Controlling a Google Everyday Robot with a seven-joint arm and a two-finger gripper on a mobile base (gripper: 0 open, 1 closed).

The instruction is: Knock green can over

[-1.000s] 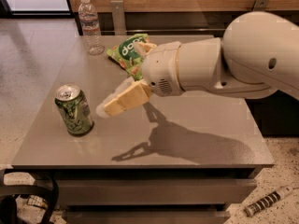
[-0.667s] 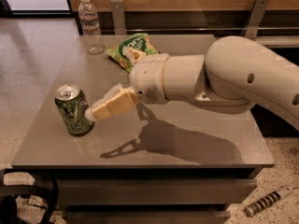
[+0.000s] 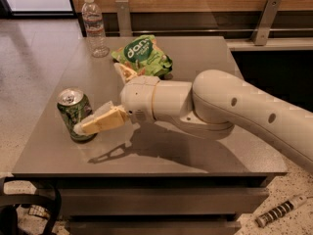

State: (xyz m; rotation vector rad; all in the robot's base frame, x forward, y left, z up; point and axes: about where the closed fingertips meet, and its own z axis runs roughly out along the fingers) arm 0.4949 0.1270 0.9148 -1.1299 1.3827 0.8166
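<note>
Item 1, green can [image 3: 73, 112]: small drink can, green patterned sides, silver top w/ pull tab. Stands upright at the front-left of the tabletop [image 3: 205, 58], near the left edge. Not tipped.

Item 2, tool [image 3: 90, 125]: cream/tan, at the end of the arm, pointing left and slightly down, low over the tabletop. Tip sits against the can's lower right side, approx. touching. Wide or narrow: wide, fully open. Holds nothing that can be seen.

Item 3, arm [image 3: 234, 106]: thick, off-white, rounded segments. Enters from the right edge and reaches across the middle of the tabletop toward the can. Casts a dark shadow on the surface in front of it.

Item 4, water bottle [image 3: 94, 26]: clear plastic, white cap, upright at the far-left corner, well apart from the can.

Item 5, snack bag [image 3: 143, 57]: green, crinkled, white lettering, lying flat at the far-middle, just behind the arm's wrist section.

Item 6, tabletop: grey, smooth, squarish, w/ drawers below.

Misc.: speckled floor all round; striped cylindrical object [image 3: 279, 212] on the floor at front right; black cable loop [image 3: 24, 209] at front left.
</note>
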